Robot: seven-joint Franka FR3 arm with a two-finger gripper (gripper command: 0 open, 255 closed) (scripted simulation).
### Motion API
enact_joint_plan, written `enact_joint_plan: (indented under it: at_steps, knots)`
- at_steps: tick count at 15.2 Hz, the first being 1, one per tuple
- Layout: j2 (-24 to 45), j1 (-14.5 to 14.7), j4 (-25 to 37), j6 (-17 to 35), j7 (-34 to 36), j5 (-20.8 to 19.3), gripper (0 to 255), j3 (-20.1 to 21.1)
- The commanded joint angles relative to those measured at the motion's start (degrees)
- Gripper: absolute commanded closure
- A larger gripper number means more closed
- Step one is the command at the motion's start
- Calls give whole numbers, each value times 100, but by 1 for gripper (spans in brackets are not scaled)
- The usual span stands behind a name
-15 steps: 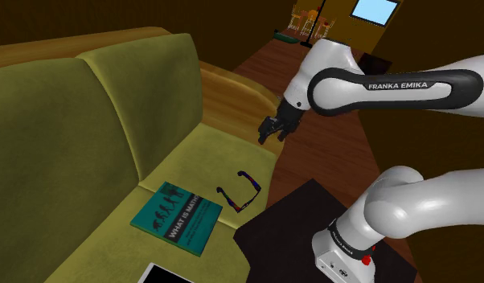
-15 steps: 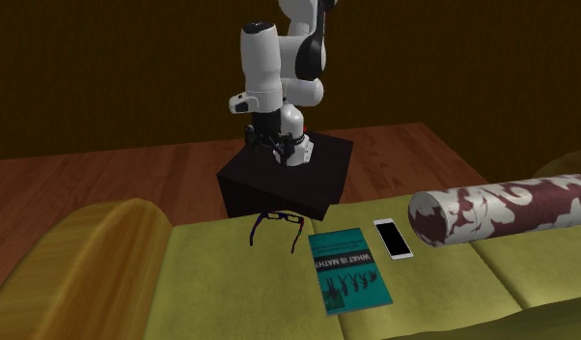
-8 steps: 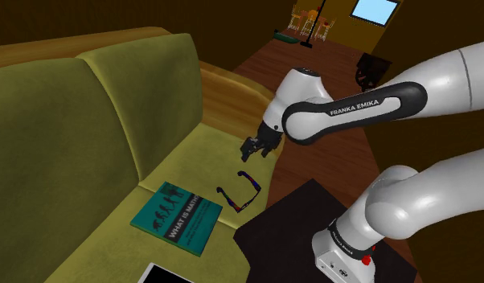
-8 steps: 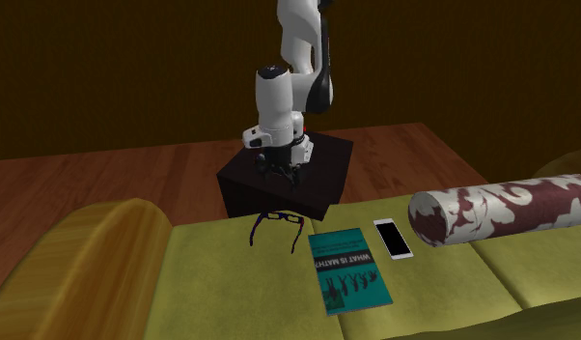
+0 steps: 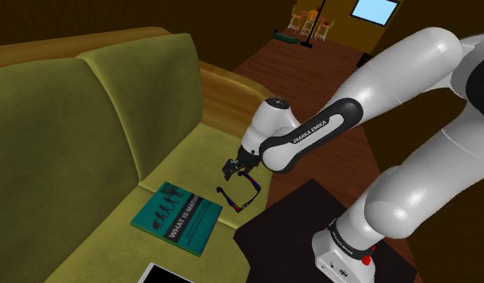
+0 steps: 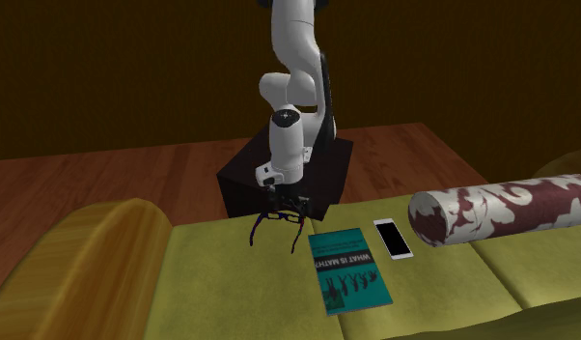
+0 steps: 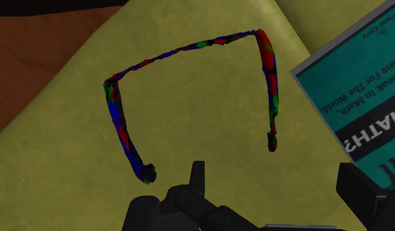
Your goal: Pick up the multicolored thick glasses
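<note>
The multicolored glasses (image 7: pixel 271 72) lay on the olive sofa seat (image 5: pixel 208 153), close to its front edge and just beside a teal book (image 5: pixel 178 217). Their 2 temples were unfolded and the thin frame rested flat on the cushion. It touched neither the book nor anything else, which left room around it for fingers to come down. In the wrist view the temples ran back toward the hand and the front bar lay farthest from it.

The black gripper (image 5: pixel 236 170) hung just above the glasses with its 2 fingers spread and nothing between them. The tip of the temple nearer the book sat roughly in line with the gap. That suggested the hand was lined up to close on that temple, not on the front bar. Whether the fingers were already low enough to reach the cushion could not be told.

The arm reached out from the black stand (image 5: pixel 285 213), which stood against the sofa's front, so the glasses were within easy reach. Farther along the seat in the second exterior view lay a white-edged phone (image 6: pixel 393 238). Past it was a maroon-and-white bolster (image 6: pixel 491 212), and both were well apart from the approach.
</note>
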Motion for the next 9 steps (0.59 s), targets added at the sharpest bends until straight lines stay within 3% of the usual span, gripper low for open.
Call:
enact_joint_plan:
  at_steps: [1, 3, 5, 9]
  knots:
    - [573, -54, 97, 456, 421, -517, 0, 55]
    - [1156, 69, 280, 813, 1062, -1312, 0, -131]
    - [1712, 468, 511, 1112, 1646, -2005, 0, -572]
    - [2191, 935, 671, 1445, 1924, -2323, 0, -1072]
